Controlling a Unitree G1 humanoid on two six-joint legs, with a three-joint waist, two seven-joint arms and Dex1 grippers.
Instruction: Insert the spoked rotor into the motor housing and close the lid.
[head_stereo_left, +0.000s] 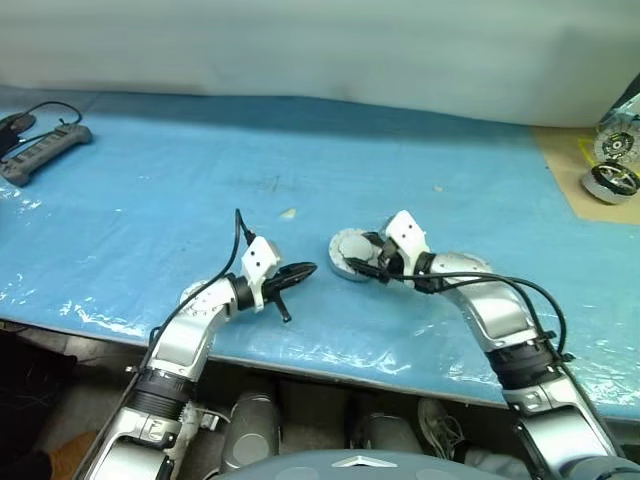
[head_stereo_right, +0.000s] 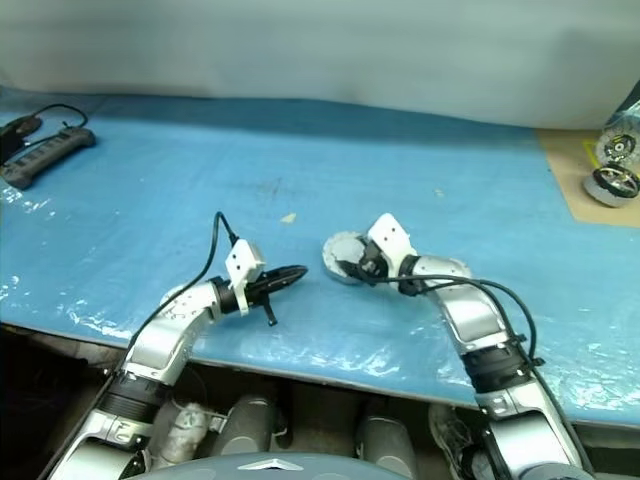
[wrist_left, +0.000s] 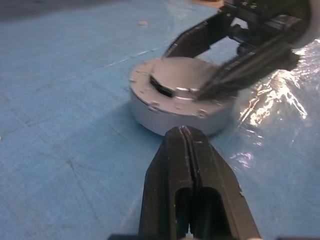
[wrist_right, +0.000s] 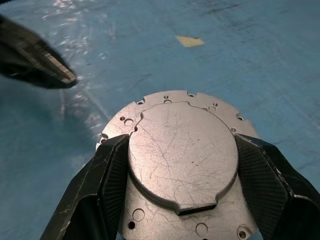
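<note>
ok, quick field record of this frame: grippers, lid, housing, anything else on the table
left gripper: shut, holding nothing, tip just short of the housing wall
right gripper: jaws wide, one finger on each side of the lid's raised centre
lid: plain grey face up, seated on the housing
motor housing: on the blue sheet, closed by the lid, windings hidden
spoked rotor: hidden, cannot confirm it is inside
table: blue sheet
other items: power strip far left; two motor units far right

no legible text, labels or numbers
</note>
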